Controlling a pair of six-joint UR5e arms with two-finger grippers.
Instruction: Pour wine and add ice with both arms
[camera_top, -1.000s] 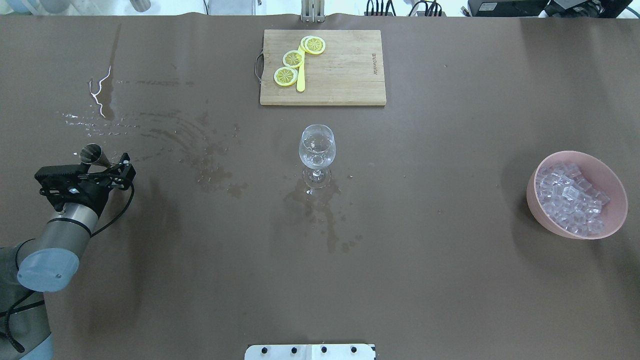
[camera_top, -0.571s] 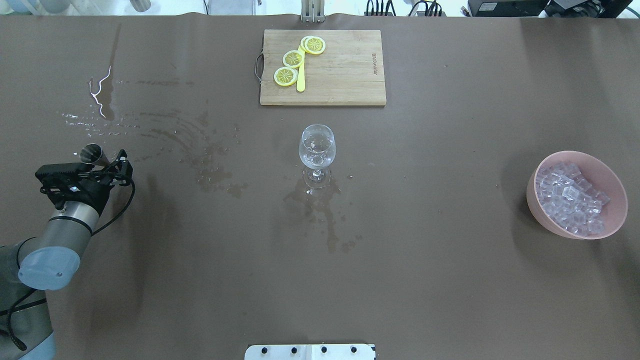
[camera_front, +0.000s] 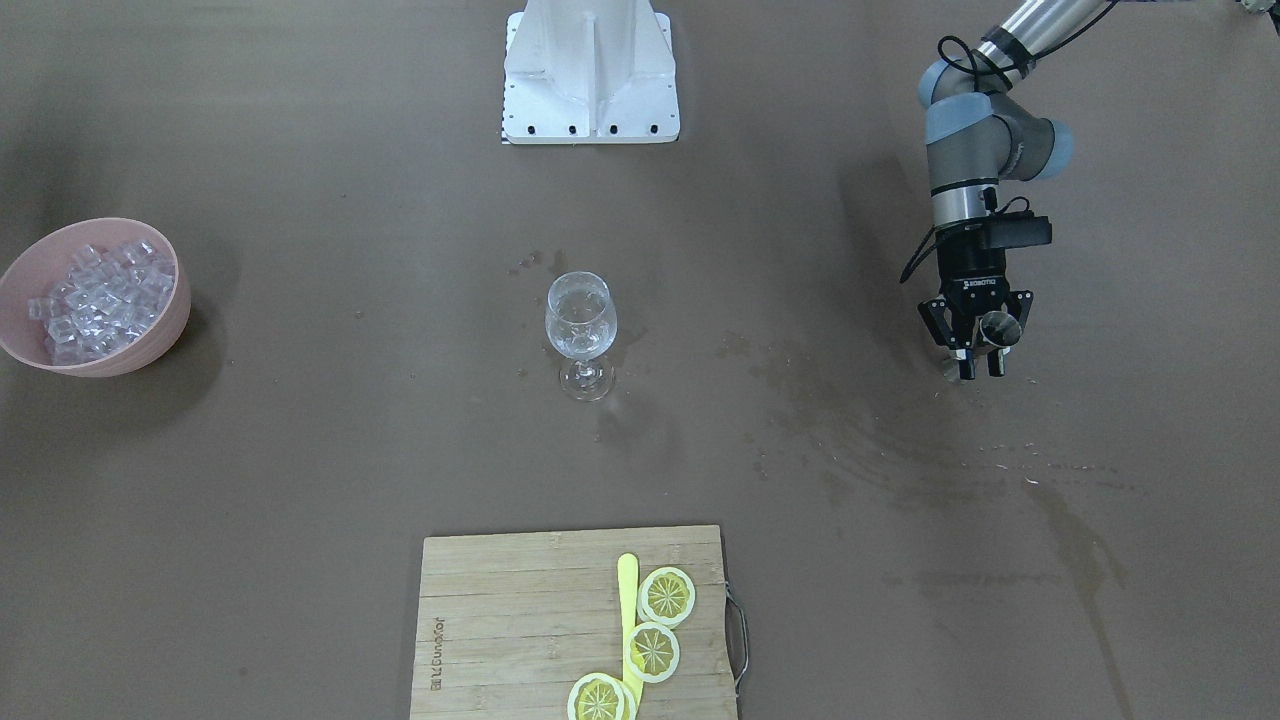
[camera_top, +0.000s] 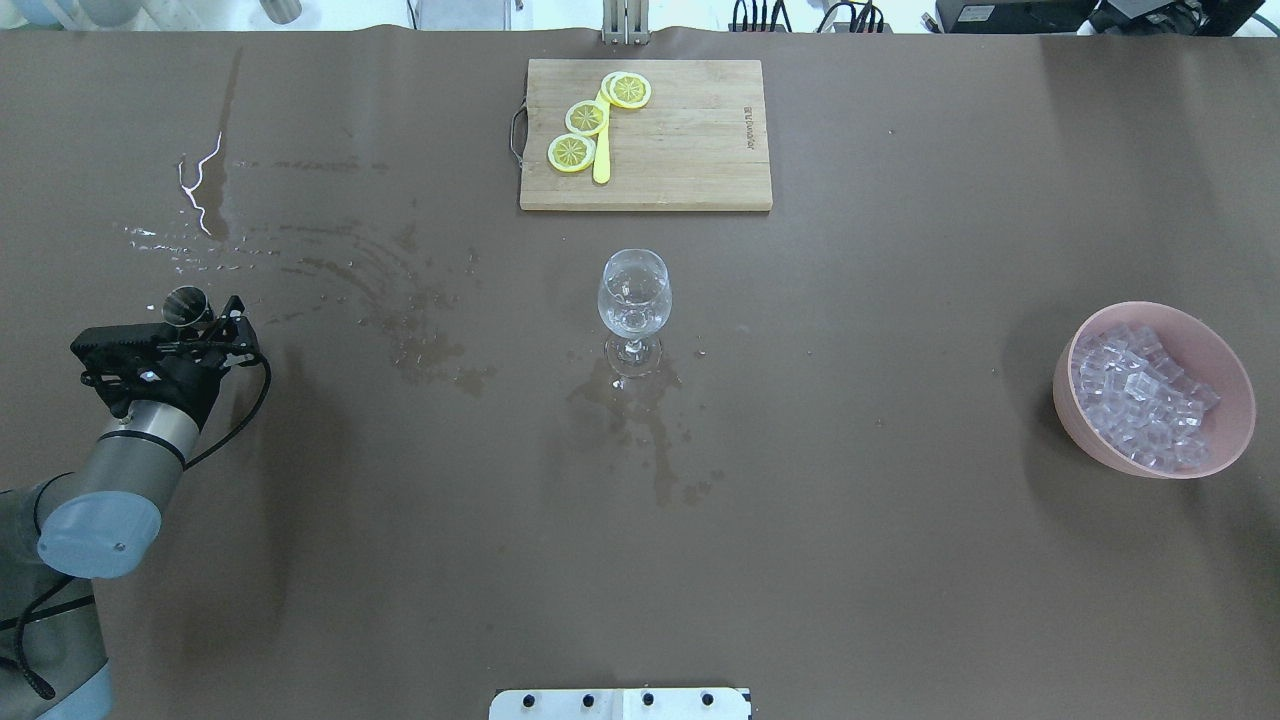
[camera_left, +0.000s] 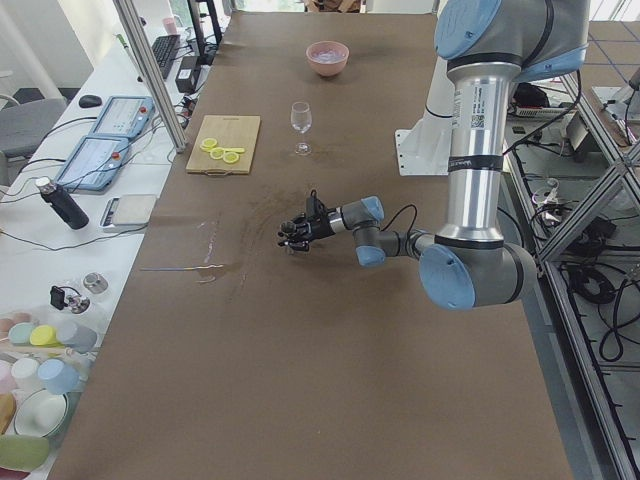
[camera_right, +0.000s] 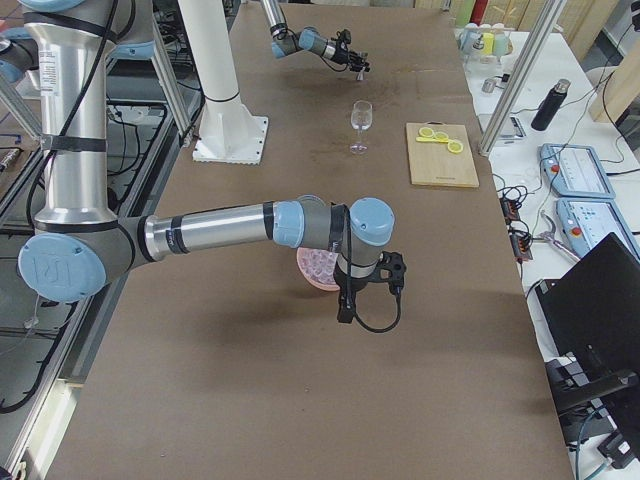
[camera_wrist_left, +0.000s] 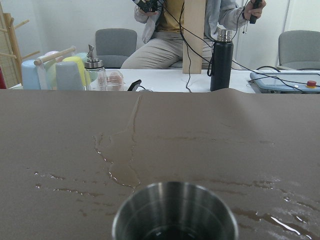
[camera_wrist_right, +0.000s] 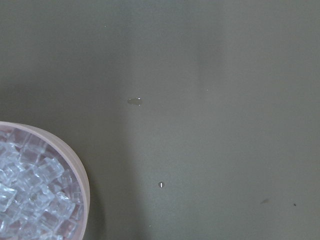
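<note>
The right gripper (camera_right: 343, 314), just beside the bowl (camera_right: 315, 272), is too small to judge, and the left wrist view's edge cuts off the cup (camera_wrist_left: 175, 212).

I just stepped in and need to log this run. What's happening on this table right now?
The left gripper is closing around a small steel measuring cup at the wet left end of the brown table. The clear stemmed wine glass stands alone mid-table. The right arm is poised by the pink bowl of clear ice cubes; whether its gripper is open cannot be told.
</note>
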